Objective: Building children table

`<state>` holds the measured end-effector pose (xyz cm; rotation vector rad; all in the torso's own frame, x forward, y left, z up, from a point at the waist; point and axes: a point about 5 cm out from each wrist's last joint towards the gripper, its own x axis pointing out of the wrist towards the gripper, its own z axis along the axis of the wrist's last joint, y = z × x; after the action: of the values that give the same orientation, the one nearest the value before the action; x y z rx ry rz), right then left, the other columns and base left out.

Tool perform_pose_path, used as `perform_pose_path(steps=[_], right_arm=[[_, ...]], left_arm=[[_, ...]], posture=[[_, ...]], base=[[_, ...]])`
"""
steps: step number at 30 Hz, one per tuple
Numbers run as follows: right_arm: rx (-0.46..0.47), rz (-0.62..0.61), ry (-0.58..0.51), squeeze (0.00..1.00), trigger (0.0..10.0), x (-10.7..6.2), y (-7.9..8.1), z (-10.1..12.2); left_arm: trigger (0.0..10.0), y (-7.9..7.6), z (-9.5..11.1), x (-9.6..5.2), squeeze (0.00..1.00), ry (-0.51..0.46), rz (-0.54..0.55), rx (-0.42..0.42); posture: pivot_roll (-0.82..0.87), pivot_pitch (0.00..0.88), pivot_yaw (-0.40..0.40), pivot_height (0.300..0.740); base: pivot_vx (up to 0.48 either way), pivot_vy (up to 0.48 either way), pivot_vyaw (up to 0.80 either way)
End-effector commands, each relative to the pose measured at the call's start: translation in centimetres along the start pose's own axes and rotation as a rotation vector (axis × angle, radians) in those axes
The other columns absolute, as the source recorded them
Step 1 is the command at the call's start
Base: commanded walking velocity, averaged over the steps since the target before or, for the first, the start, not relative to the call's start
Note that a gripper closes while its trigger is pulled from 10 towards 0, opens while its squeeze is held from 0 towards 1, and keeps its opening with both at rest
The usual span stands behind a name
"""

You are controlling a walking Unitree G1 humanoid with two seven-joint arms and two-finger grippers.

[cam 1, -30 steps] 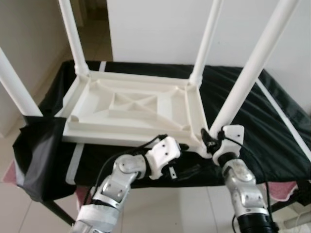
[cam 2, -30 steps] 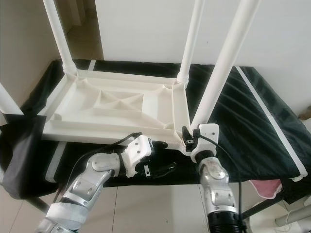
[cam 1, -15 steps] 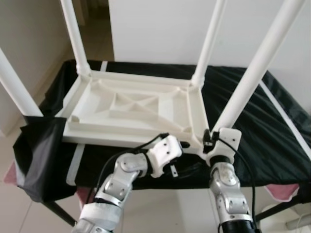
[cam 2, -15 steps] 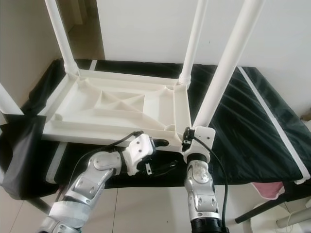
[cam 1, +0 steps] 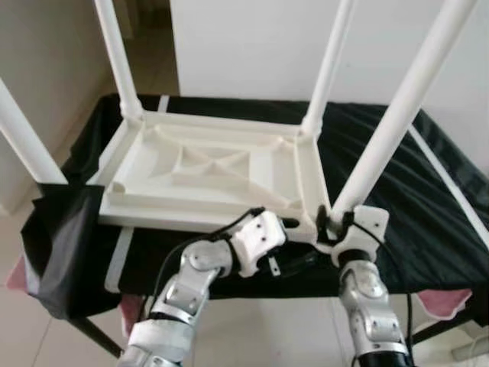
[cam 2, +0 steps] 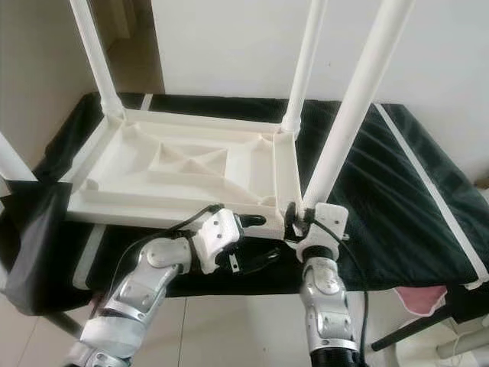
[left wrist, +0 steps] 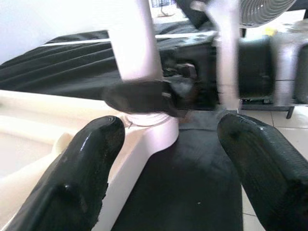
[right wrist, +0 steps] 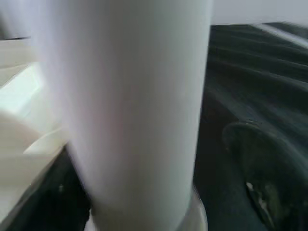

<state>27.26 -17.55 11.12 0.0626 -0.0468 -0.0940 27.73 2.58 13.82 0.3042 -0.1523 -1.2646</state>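
Upturned white plastic children's table point(cam 1: 206, 172) resting on black cloth-covered bench point(cam 1: 412, 199). Right gripper point(cam 2: 294, 222) open round near-right white tubular leg point(cam 1: 390, 126); left gripper point(cam 2: 256, 241) open beside. Risk: leg tilting, popping from socket.

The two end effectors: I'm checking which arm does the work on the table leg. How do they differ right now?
The right end effector is open around the base of the near right table leg; the left end effector is open, holding nothing. The right one sits at the corner socket of the upturned tabletop; the left one hovers beside that corner, in front of the tabletop's edge. Both have black fingers on silver arms.
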Motion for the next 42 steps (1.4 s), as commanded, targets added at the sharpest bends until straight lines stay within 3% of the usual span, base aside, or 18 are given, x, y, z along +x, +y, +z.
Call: perform_pose_path(steps=[1,7,8,9,10,12,16,27,28,30,31,32,33,42], right_arm=[[0.009,0.045,-0.009,1.0,10.0,-0.3,-0.2,0.1],[0.011,0.171,-0.029,1.0,10.0,-0.7,-0.6,0.5],[-0.001,0.204,-0.036,0.21,10.0,-0.7,-0.7,0.7],[-0.001,0.204,-0.036,0.21,10.0,-0.7,-0.7,0.7],[-0.007,0.254,-0.038,0.0,10.0,-0.6,-1.0,0.8],[-0.007,0.254,-0.038,0.0,10.0,-0.6,-1.0,0.8],[-0.079,0.468,-0.023,0.0,10.0,0.0,-1.5,1.1],[-0.159,0.616,-0.01,0.0,10.0,1.9,-2.2,2.0],[-0.18,0.653,0.001,0.0,6.2,2.2,-2.0,2.0],[-0.194,0.678,0.009,0.0,6.2,2.5,-2.0,2.0],[-0.207,0.703,0.018,0.0,2.1,2.7,-2.0,1.9],[-0.207,0.703,0.018,0.0,2.1,2.7,-2.0,1.9],[-0.21,0.72,0.029,0.0,0.0,2.7,-2.0,1.7],[-0.22,0.774,0.077,0.0,0.0,2.1,-2.9,0.8]], left_arm=[[10.0,1.3,0.0,0.0,0.0,0.003,0.231,0.007],[10.0,1.2,0.0,0.0,0.0,-0.013,0.201,0.007],[10.0,1.0,0.0,0.0,0.0,-0.02,0.186,-0.003],[10.0,1.0,0.0,0.0,0.0,-0.02,0.186,-0.003],[10.0,0.8,-0.1,-0.1,0.0,-0.025,0.163,-0.017],[10.0,0.8,-0.1,-0.1,0.0,-0.025,0.163,-0.017],[10.0,0.1,-0.3,-0.8,0.0,-0.004,0.089,-0.062],[10.0,-0.5,-0.2,-1.1,0.0,-0.002,0.058,-0.078],[10.0,-0.5,-0.2,-1.2,0.0,0.001,0.053,-0.079],[10.0,-0.6,-0.2,-1.2,0.0,0.003,0.049,-0.081],[10.0,-0.6,-0.2,-1.2,0.0,0.006,0.048,-0.081],[10.0,-0.6,-0.2,-1.2,0.0,0.006,0.048,-0.081],[10.0,-0.6,-0.1,-1.3,0.0,0.008,0.049,-0.08],[10.0,-0.4,0.1,-1.5,0.0,0.018,0.062,-0.077]], posture=[[-0.07,0.0,-0.011,0.74],[-0.08,0.0,0.0,0.74],[-0.08,0.0,0.0,0.74],[-0.08,0.0,0.0,0.74],[-0.08,0.0,-0.001,0.74],[-0.08,0.0,-0.001,0.74],[-0.05,0.0,-0.011,0.74],[-0.03,0.0,-0.017,0.74],[-0.03,0.0,-0.018,0.74],[-0.03,0.0,-0.018,0.74],[-0.02,0.0,-0.02,0.74],[-0.02,0.0,-0.02,0.74],[-0.01,0.0,-0.021,0.74],[-0.01,0.0,-0.026,0.74]], base=[[0.0,0.0,0.0],[0.0,0.0,0.0],[0.0,0.0,0.0],[0.0,0.0,0.0],[0.0,0.0,0.0],[0.0,0.0,0.0],[0.0,0.0,0.0],[0.0,0.0,0.0],[0.0,0.0,0.0],[0.0,0.0,0.0],[0.0,0.0,0.0],[0.0,0.0,0.0],[0.0,0.0,0.0],[0.0,0.0,0.0]])
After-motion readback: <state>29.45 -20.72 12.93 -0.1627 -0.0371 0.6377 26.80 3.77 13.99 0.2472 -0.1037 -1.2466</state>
